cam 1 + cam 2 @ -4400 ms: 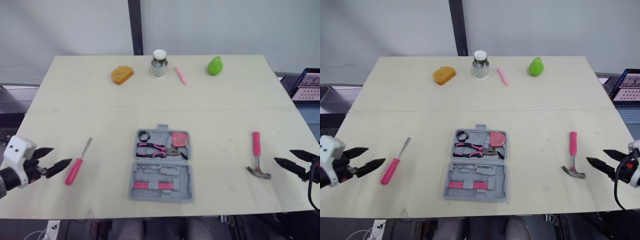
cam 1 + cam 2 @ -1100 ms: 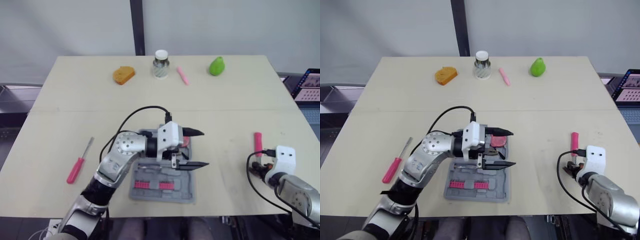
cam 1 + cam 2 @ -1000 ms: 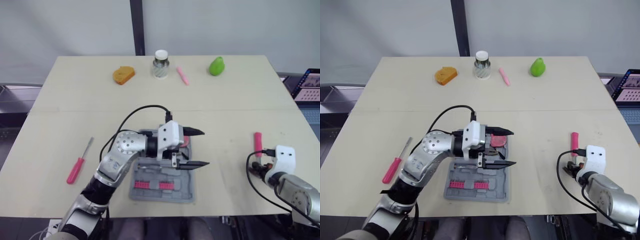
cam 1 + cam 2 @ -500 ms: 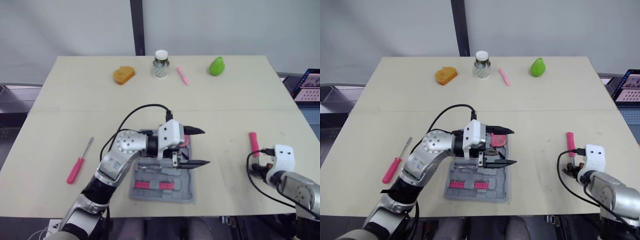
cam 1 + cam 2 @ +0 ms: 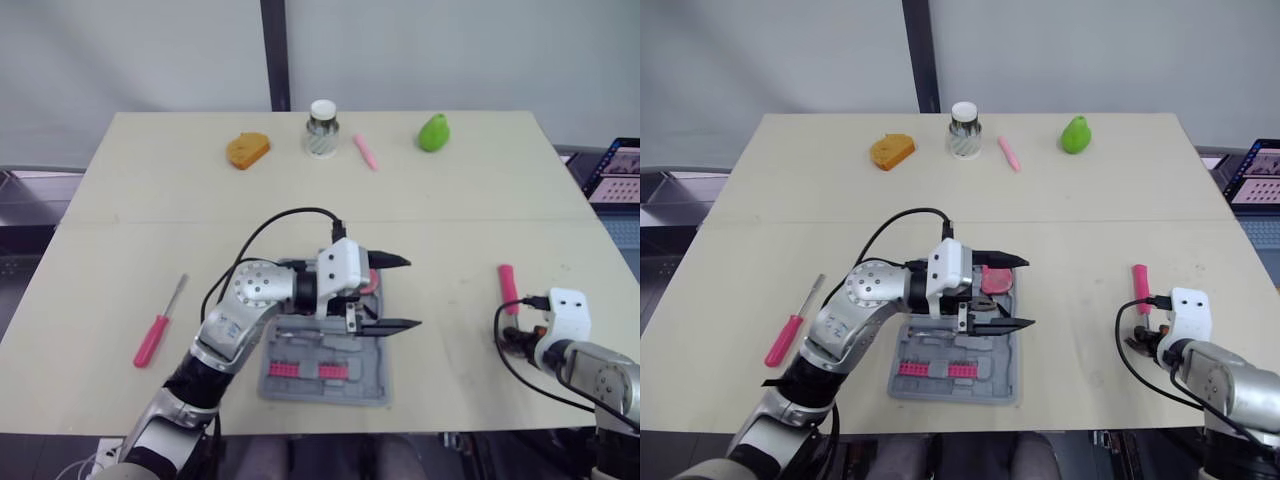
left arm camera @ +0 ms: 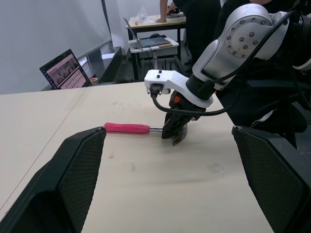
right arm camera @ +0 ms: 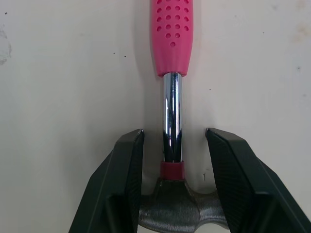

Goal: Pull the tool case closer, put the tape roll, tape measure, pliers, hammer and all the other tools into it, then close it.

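Note:
The grey tool case [image 5: 1000, 386] lies open at the table's near middle, with a pink tape measure [image 5: 996, 281] in its far half and pink bits in its near half. My left gripper [image 5: 411, 293] hovers over the case, open and holding nothing, and hides most of the far half. The hammer's pink handle [image 5: 507, 275] lies at the near right. My right gripper [image 7: 173, 131] is down at the head end. Its fingers [image 7: 127, 179] straddle the chrome shaft [image 7: 172, 116] with a narrow gap on each side. A pink-handled screwdriver [image 5: 152, 335] lies at the near left.
Along the far edge sit an orange sponge-like piece [image 5: 245, 150], a white-lidded jar [image 5: 321, 128], a pink marker [image 5: 362, 151] and a green pear [image 5: 432, 132]. A laptop [image 5: 615, 170] stands beyond the table's right edge.
The hammer's handle has swung slightly to the left, and the right gripper's fingers have drawn in closer around the shaft. The left gripper has moved from the left edge to over the case.

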Controlling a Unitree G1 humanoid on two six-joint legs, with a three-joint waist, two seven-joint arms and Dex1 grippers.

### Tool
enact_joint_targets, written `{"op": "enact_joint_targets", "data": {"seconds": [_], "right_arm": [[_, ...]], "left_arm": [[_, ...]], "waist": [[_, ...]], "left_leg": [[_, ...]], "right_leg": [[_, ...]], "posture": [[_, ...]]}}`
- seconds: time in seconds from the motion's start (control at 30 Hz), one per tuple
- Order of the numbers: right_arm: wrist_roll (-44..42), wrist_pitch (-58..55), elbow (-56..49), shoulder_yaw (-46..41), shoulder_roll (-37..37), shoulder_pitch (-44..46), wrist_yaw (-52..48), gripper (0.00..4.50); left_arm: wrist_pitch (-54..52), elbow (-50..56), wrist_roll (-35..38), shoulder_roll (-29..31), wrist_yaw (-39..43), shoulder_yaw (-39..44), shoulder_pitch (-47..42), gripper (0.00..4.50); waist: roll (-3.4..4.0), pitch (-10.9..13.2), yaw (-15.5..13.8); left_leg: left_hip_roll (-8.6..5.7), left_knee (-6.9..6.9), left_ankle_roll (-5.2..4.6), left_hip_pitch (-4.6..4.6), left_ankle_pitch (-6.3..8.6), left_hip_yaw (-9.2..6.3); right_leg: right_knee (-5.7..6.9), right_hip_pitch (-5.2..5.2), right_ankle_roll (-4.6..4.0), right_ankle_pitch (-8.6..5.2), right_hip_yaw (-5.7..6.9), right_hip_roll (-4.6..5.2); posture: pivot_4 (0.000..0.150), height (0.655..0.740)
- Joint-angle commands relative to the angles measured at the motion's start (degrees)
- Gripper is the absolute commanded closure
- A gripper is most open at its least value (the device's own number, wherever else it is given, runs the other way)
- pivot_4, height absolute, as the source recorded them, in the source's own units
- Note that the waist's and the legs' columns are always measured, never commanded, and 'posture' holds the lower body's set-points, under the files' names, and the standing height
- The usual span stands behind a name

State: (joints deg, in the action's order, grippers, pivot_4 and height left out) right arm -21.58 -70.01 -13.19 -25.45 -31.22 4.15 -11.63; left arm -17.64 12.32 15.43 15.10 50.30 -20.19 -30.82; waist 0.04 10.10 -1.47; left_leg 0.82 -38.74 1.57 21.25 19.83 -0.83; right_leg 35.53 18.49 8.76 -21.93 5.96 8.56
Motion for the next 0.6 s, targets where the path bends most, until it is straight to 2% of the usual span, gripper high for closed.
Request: {"op": "enact_joint_targets", "data": {"seconds": [0.03,0.07,0.1,0.37,0.53,0.6], "right_arm": [[-0.18,-1.47,1.36,1.36,0.17,-1.79,-1.35,3.7],[-0.16,-1.22,1.37,1.44,0.1,-1.81,-1.52,4.28],[-0.17,-0.85,1.3,1.59,-0.09,-1.87,-1.84,4.4],[-0.16,3.4,-0.2,4.45,-5.09,-2.26,-6.72,4.4],[-3.0,5.21,-7.93,10.73,-16.43,0.51,-17.09,4.4],[-4.47,5.17,-11.32,14.8,-21.07,4.29,-21.56,4.4]], "left_arm": [[0.36,0.6,0.11,-0.49,-0.14,0.16,-0.73,0.0],[0.42,0.48,0.08,-0.46,-0.11,0.19,-0.71,0.0],[0.51,0.32,0.03,-0.39,-0.1,0.27,-0.69,0.0],[0.96,0.73,-0.18,2.13,-0.17,1.61,1.43,0.0],[-0.05,6.8,1.76,9.92,-0.51,8.95,10.31,0.0],[-0.22,10.26,2.85,14.71,-0.05,14.23,16.93,0.0]], "waist": [[-0.01,0.0,-0.06],[-0.03,-0.02,-0.07],[-0.07,-0.04,-0.08],[-0.08,-0.04,-0.04],[0.4,0.24,0.83],[0.48,0.29,1.23]], "left_leg": [[0.0,0.0,0.0,0.0,0.0,-0.01],[0.0,-0.01,0.0,0.0,0.0,-0.01],[-0.01,-0.02,0.0,0.0,0.0,-0.02],[-0.01,-0.02,0.0,0.01,0.0,-0.02],[0.02,0.13,0.0,0.01,0.0,0.07],[0.05,0.18,0.0,0.0,0.0,0.08]], "right_leg": [[0.0,0.0,0.0,0.0,0.0,0.0],[-0.01,-0.01,0.0,0.0,0.01,0.0],[-0.01,-0.02,0.0,0.0,0.01,0.0],[-0.03,-0.02,0.0,0.0,0.01,0.0],[-0.05,0.1,0.0,0.0,-0.05,-0.01],[-0.07,0.13,0.0,0.0,-0.05,-0.02]], "posture": [[0.15,0.74],[0.15,0.74],[0.15,0.74],[0.15,0.74],[0.15,0.74],[0.15,0.74]]}}
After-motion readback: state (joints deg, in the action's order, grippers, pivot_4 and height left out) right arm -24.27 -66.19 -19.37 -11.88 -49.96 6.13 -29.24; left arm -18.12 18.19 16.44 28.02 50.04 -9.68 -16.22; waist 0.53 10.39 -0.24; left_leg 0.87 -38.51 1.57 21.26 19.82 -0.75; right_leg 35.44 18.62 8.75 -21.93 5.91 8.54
